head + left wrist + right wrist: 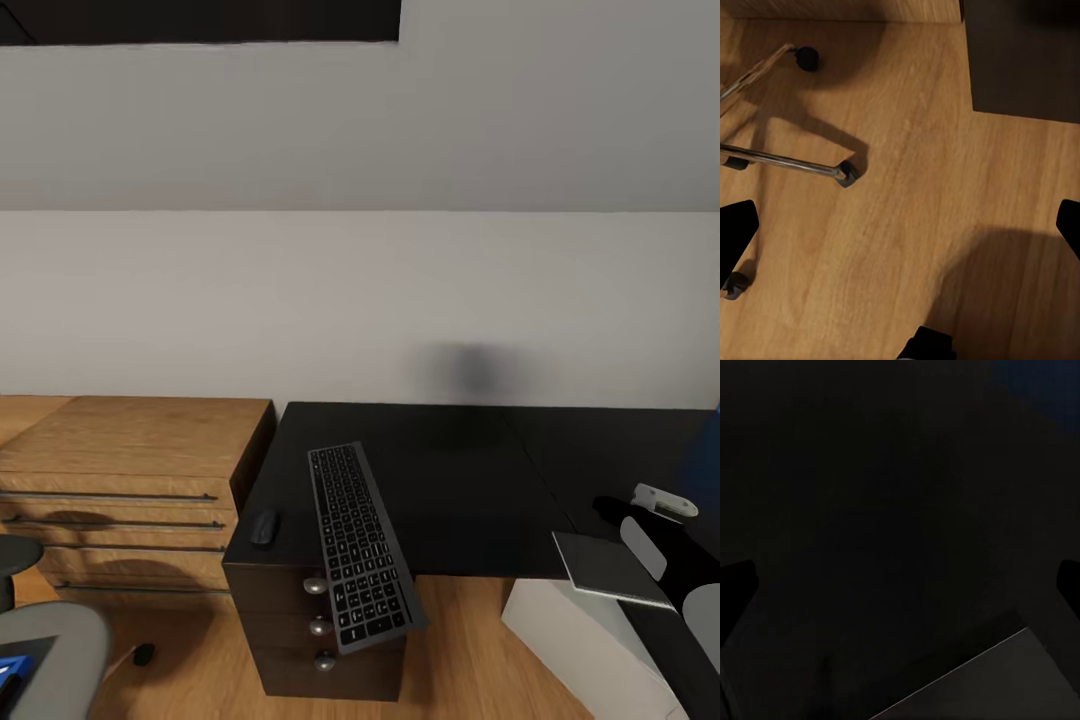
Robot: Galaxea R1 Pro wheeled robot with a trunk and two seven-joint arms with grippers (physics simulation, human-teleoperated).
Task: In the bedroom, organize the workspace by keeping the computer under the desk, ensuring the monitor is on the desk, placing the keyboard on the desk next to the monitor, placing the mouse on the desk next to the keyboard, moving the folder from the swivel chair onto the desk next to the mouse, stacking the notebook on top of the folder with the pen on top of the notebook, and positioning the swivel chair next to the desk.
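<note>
The keyboard (360, 547) lies on the black desk (470, 480) above the drawers, its near end jutting past the front edge, and the mouse (264, 527) sits just beside it near the desk's left edge. The notebook (610, 570) rests at the front edge further right, close to the right arm. A corner of the blue folder (12, 670) shows on the chair (50, 650) at lower left. The left gripper (900, 225) hangs over bare wooden floor (915, 202) near the chair's chrome legs, fingers spread wide and holding nothing; the right gripper (900, 577) hovers released over the dark desktop. The notebook looks thin, light and stiff (likely slippery on the glossy top), so a pinch across its overhanging edge seems the sensible hold.
</note>
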